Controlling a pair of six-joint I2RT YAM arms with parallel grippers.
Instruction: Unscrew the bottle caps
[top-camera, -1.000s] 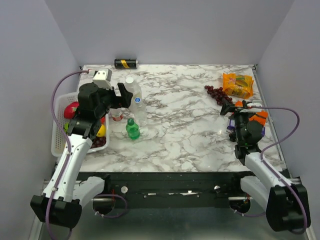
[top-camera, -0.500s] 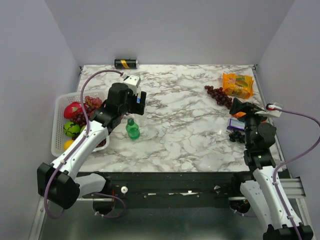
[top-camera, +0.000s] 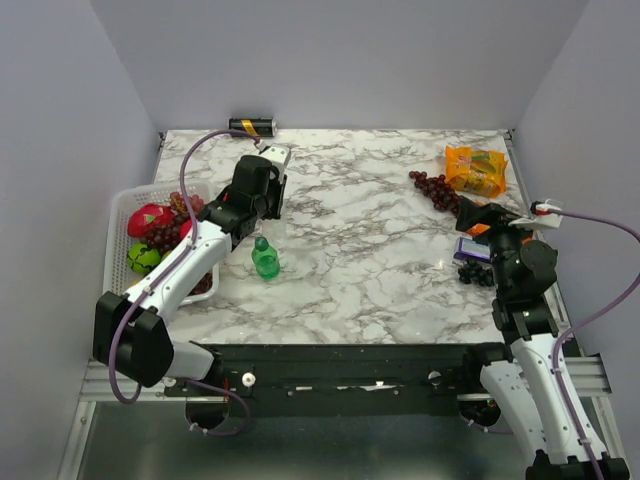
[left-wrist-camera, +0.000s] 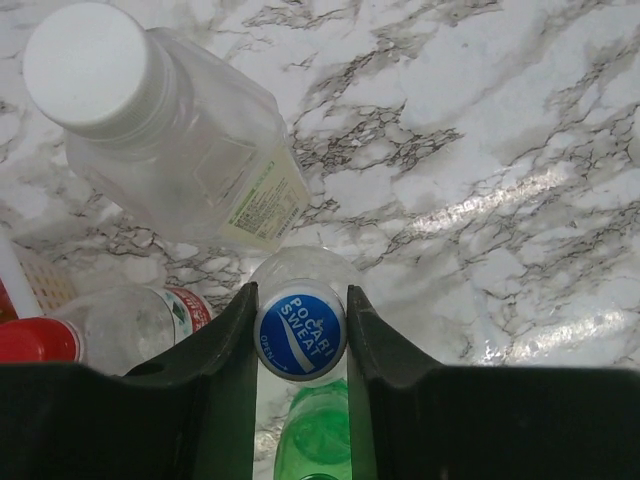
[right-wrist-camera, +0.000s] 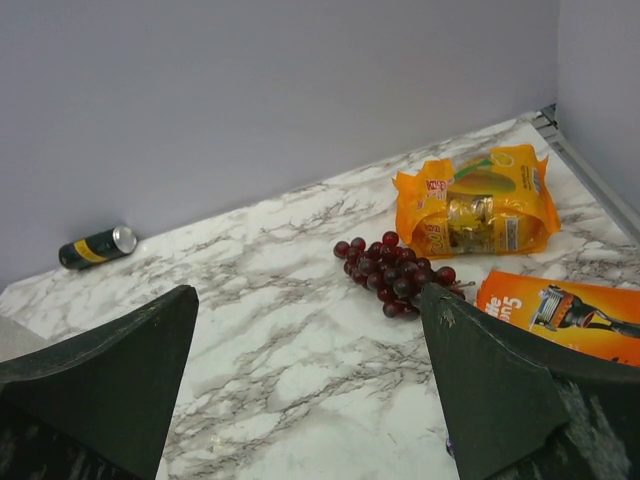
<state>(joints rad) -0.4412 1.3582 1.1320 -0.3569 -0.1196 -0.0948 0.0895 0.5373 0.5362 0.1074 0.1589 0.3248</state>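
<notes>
A: Grip on a cap is the step in hand. Left gripper (left-wrist-camera: 300, 292) is over the clear bottle (left-wrist-camera: 300, 268) with the blue cap (left-wrist-camera: 300, 330). Its fingers (left-wrist-camera: 232, 350) are set narrow, pressed to both sides of that cap and holding it.

B: The other bottles?

A: Bunched on the table (top-camera: 380, 250) at its left, beside the white basket (top-camera: 118, 215). The white-capped bottle (left-wrist-camera: 180, 150) is just beyond the held one. The red-capped bottle (left-wrist-camera: 120, 325) is to one side and the green bottle (left-wrist-camera: 320, 435) is on the near side. All stand close together, and no cap looks off.

B: Right arm?

A: Right gripper (right-wrist-camera: 308, 300) is spread wide with nothing between the fingers. It hovers near the grapes (right-wrist-camera: 395, 275) and a razor pack (right-wrist-camera: 560, 310), well apart from the bottles.

B: Next move?

A: My read is a wrist roll about the bottle's axis, then a release of the squeeze soon after. Nothing braces the body, so the bottle may spin with its cap. The right arm could come over and pin it. The neighbours stand tight, so any sideways drift risks toppling one.
</notes>
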